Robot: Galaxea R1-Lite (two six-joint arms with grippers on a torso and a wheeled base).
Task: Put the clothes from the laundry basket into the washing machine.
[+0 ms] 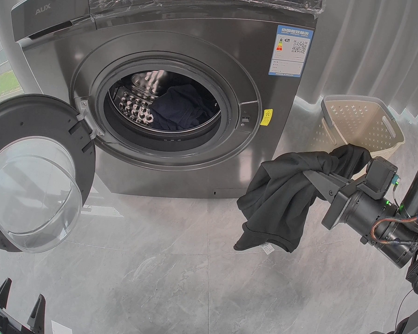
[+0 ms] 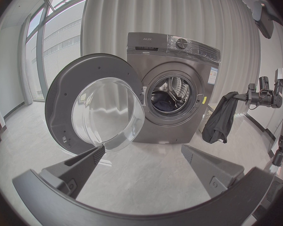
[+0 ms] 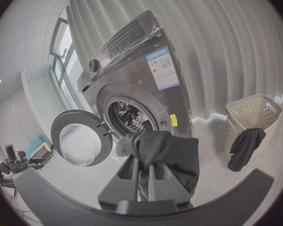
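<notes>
Clamping a black garment point(image 1: 278, 205), the right hand point(image 1: 313, 178) hangs between laundry basket point(image 1: 363, 127) and open-doored washing machine point(image 1: 195, 38); left hand point(image 2: 142, 148) fingers apart.

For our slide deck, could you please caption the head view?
Right pincer holds a dark garment beside the open washing machine, laundry basket beyond.

Bright daylight from window point(image 2: 58, 38); glare on door glass point(image 1: 32, 195) and floor point(image 1: 172, 265); soft shadows; wrist views fisheye-bent, corners dark.

washing machine door point(image 1: 32, 172) swung wide left | drum mouth point(image 1: 162, 141) unblocked | dark clothes point(image 1: 181, 110) low inside | laundry basket point(image 1: 381, 117) at right
</notes>
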